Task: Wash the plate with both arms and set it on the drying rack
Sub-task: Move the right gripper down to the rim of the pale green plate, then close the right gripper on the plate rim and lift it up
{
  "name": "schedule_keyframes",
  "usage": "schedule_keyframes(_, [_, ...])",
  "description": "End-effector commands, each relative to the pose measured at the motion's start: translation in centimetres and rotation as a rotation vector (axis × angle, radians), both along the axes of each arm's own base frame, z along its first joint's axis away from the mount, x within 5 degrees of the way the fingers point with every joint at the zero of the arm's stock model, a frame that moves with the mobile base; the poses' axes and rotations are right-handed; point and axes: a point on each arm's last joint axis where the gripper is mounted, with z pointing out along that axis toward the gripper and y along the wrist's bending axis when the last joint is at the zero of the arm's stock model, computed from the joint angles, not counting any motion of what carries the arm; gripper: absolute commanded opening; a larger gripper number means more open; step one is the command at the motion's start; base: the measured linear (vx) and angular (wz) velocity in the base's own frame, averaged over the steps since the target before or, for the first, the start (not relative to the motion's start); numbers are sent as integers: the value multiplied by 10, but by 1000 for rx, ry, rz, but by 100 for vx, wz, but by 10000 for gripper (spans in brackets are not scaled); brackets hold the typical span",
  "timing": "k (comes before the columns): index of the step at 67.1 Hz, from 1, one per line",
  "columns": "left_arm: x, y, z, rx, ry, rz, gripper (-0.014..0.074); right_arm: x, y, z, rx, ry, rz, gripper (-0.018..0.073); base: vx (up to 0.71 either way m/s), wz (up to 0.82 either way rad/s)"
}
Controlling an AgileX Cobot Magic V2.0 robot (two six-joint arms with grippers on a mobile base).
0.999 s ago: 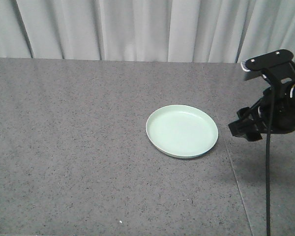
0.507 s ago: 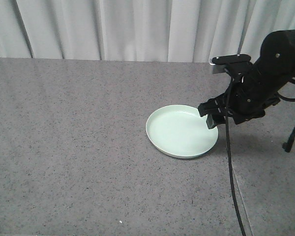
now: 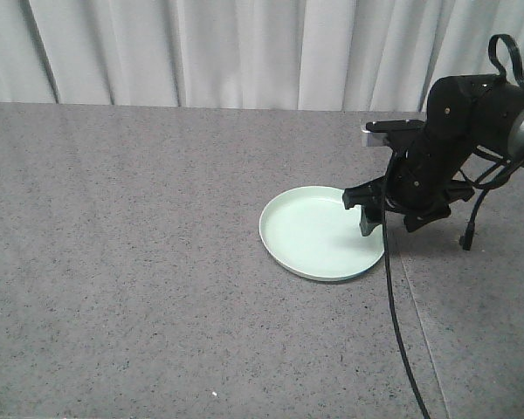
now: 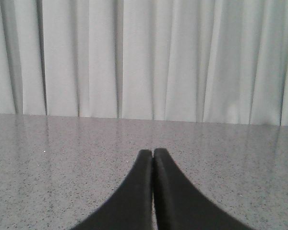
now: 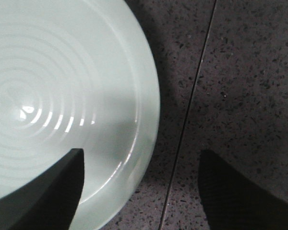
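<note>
Because the grey speckled stone countertop (image 3: pixel 157 262) is flat and hard, I read the round pale mint-green plate (image 3: pixel 319 234), lying flat right of centre beside a thin seam (image 5: pixel 187 115), as offering no gap beneath it. I judge it stiff, light, glossy and therefore slippery, and likely breakable if dropped; the low raised rim is the only purchase. The black right gripper (image 3: pixel 391 220) hangs over the plate's right edge, jaws apart, one finger (image 5: pixel 48 191) above the plate's floor and the other above bare counter, straddling the rim without visible contact. The black left gripper (image 4: pixel 152 160) points at the white curtain (image 4: pixel 134 57), jaws pressed together on nothing. No drying rack is in view.
</note>
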Motion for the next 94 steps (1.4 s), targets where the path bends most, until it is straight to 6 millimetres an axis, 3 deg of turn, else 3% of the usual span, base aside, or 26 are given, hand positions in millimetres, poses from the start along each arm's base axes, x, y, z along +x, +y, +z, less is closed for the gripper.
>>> schedule_keyframes(1, [-4,0,17,-7,-115,0,-6,3,-3,24,15,-101,-2,491,0,0])
schedule_keyframes(25, [-4,0,17,-7,-115,0,-6,13,2,3,48,-81,-5,377,0,0])
schedule_keyframes(54, [-4,0,17,-7,-115,0,-6,13,2,2,44,-79,4,-9,0,0])
schedule_keyframes(63, [-4,0,17,-7,-115,0,-6,11,2,3,45,-76,4,-8,0,0])
schedule_keyframes(79, [-4,0,17,-7,-115,0,-6,-5,1,38,64,-111,8,-4,0,0])
schedule_keyframes(87, [-4,0,17,-7,-115,0,-6,-20,2,61,108,-143,36,-4,0,0])
schedule_keyframes(94, [-4,0,17,-7,-115,0,-6,-37,3,69,159,-177,62,-3,0,0])
